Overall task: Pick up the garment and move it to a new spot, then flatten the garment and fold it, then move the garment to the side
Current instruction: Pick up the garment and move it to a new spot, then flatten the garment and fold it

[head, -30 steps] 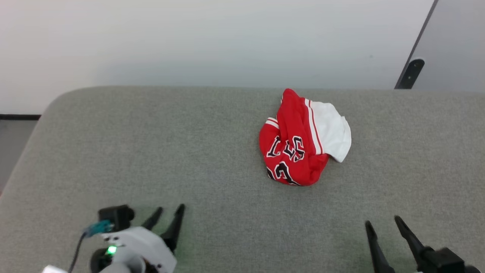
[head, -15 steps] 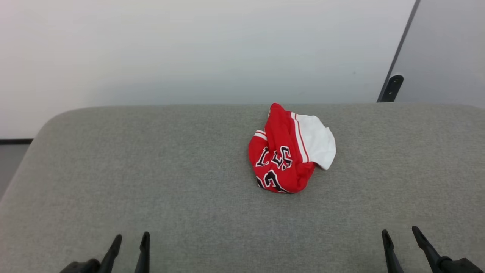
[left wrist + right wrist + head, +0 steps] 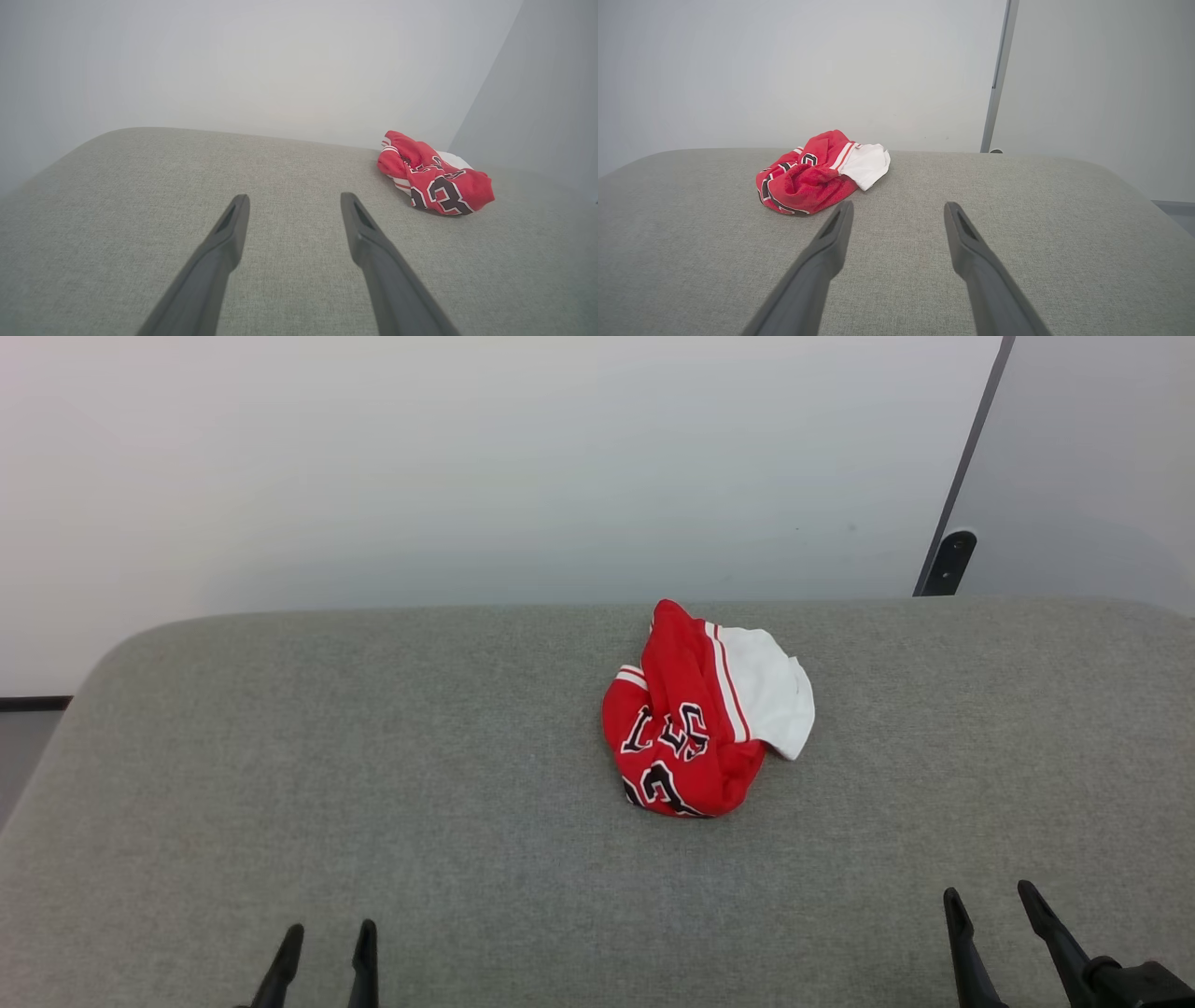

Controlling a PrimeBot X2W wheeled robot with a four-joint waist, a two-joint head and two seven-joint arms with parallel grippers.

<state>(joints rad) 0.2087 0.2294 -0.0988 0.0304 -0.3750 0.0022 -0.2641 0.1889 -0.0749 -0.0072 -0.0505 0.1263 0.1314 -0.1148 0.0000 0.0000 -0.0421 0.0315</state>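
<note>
The garment lies crumpled in a heap on the grey upholstered surface, right of centre and near the far edge. It is red with a white sleeve end and black white-edged lettering facing up. The left wrist view shows the garment at the right; in the right wrist view the garment sits ahead and left. My left gripper stands open at the lower left, far from it. At the lower right my right gripper is open too. Both hold nothing.
A pale wall rises behind the surface's rounded far edge. A dark post with a black foot stands at the back right. The surface's left corner curves away toward the floor.
The camera has shifted, so the whole picture sits lower and further left. My left arm has drawn back toward the bottom edge, leaving just its fingertips in view. The garment lies as before.
</note>
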